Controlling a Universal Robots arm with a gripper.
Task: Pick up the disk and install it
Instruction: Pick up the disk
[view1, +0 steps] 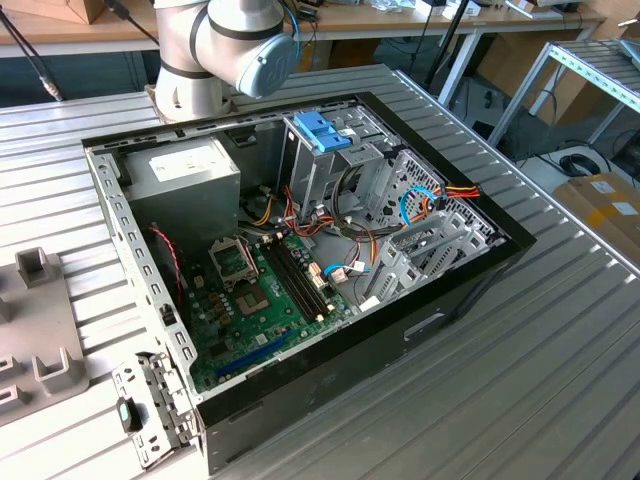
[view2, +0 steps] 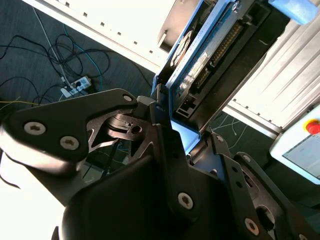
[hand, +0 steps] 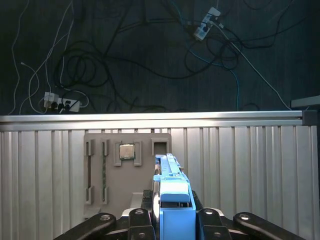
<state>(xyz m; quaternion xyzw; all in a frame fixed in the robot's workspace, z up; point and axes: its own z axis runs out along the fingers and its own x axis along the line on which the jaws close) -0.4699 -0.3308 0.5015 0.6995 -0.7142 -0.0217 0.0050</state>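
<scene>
1. While the gripper (hand: 174, 222) hangs above the ribbed metal table (hand: 240, 165), its jaws are clamped on the disk (hand: 172, 192), which is held edge-on.
2. In the second wrist view, the disk's circuit-board side and light-blue carrier frame (view2: 187, 137) show between the dark fingers (view2: 167, 150).
3. Beyond the disk, a grey fixture tray (hand: 97, 137) carries what looks like a processor chip (hand: 126, 151).
4. In the exterior view, the open computer case (view1: 400, 350) sits on the table with a blue bracket (view1: 322, 130) atop its drive cage (view1: 310, 175).

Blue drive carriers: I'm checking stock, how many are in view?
2: one around the disk in the tool, one blue bracket inside the computer case. Others may be hidden.
</scene>
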